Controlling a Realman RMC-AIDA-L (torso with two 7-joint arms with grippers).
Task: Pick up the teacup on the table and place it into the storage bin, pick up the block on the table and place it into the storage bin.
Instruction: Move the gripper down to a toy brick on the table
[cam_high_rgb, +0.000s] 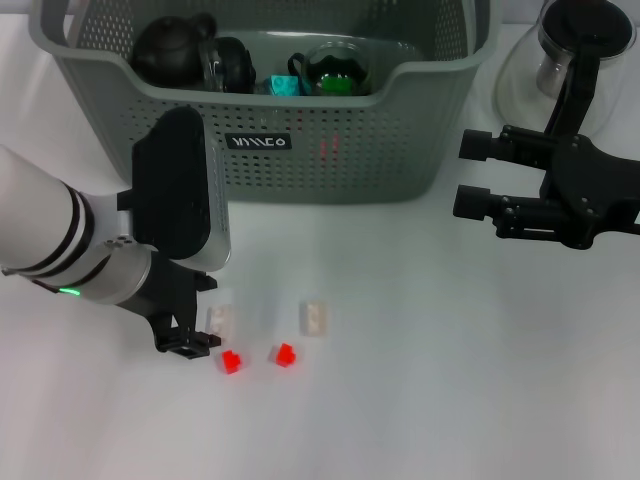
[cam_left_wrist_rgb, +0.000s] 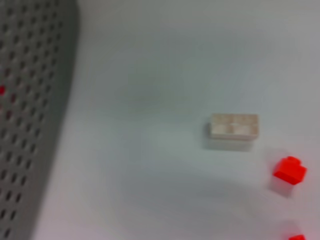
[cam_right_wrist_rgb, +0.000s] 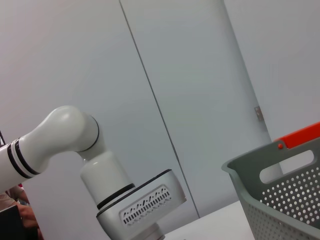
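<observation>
Sitting on a smooth white table (cam_high_rgb: 420, 400): four small studded blocks, two pale beige and boxy, two bright red. Standing behind them, a grey-green plastic storage bin (cam_high_rgb: 330, 150) with perforated walls and a dipped front rim, holding dark rounded teaware. Showing plain grey wall panels in the right wrist view. Reaching low, the left gripper (cam_high_rgb: 185, 340), fingers partly open, nearest beige block (cam_high_rgb: 221, 320) lying just beside its tip. Hovering open beside the bin, well clear of the blocks: the right gripper (cam_high_rgb: 475, 175).
</observation>
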